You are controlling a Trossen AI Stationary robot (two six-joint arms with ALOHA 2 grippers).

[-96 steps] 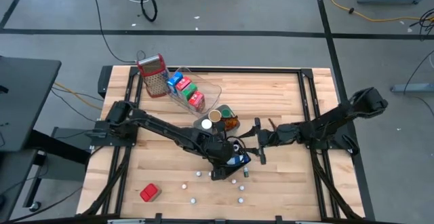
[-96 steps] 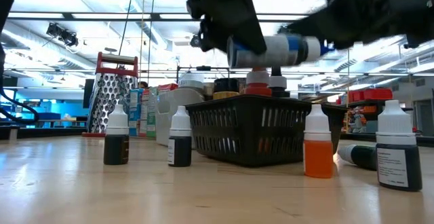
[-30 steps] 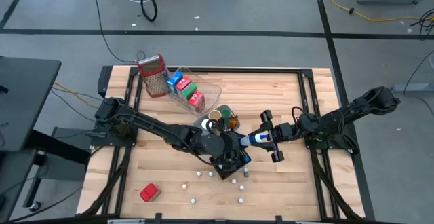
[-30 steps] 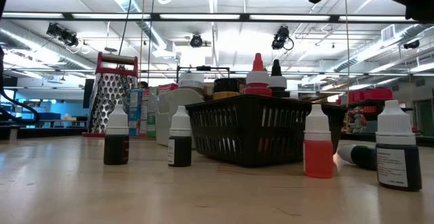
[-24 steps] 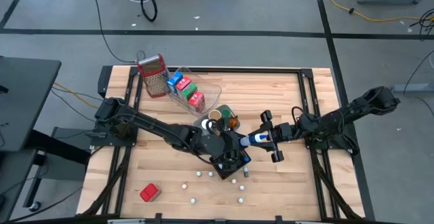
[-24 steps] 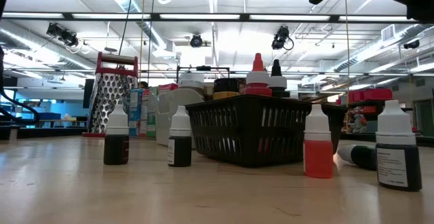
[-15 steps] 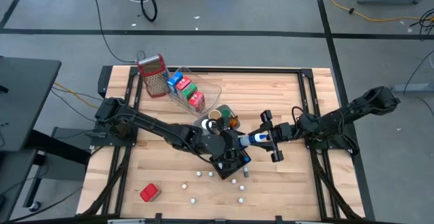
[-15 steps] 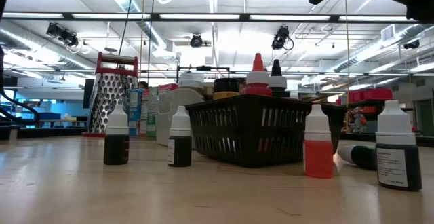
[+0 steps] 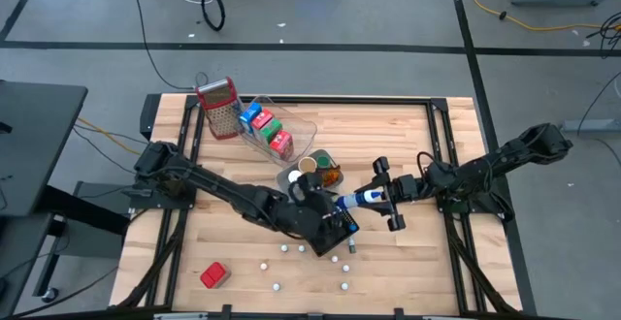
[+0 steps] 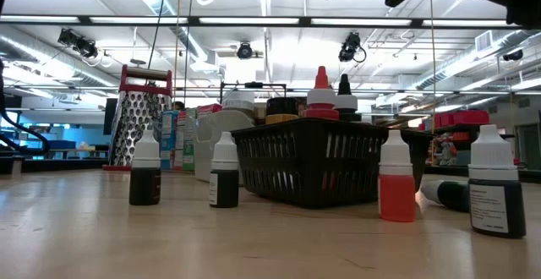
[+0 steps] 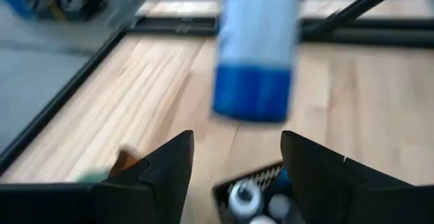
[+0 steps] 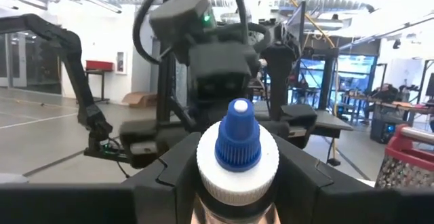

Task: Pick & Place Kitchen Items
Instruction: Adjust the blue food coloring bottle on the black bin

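A white dropper bottle with a blue band (image 9: 357,200) hangs in the air over the table's middle, with my right gripper (image 9: 367,198) shut on it. My left gripper (image 9: 334,213) stands open just left of it, above a black basket (image 9: 337,233). In the left wrist view the two fingers (image 11: 173,163) are apart with nothing between them. The bottle (image 11: 258,54) shows ahead of them, and the basket (image 11: 237,183) lies below with white caps in it. Several dropper bottles stand on the table, such as a dark one (image 10: 145,177) and an orange one (image 10: 397,186). My right gripper pinches the bottle between its two fingers at the white cap end (image 12: 237,170), one finger (image 12: 169,176) on each side. It comes about level from the table's right. The bottle is lifted clear of the table, its blue end (image 9: 346,204) pointing toward my left gripper.
A metal grater with a red top (image 9: 218,107) and a clear tray of cartons (image 9: 272,131) stand at the far left. Round jars (image 9: 318,168) sit behind the basket. A red item (image 9: 213,274) and small white caps (image 9: 277,286) lie near the front edge.
My left arm has risen over the basket, and its dark edge now shows at the top of the low view. Its wrist has turned. My right gripper keeps still with the bottle.
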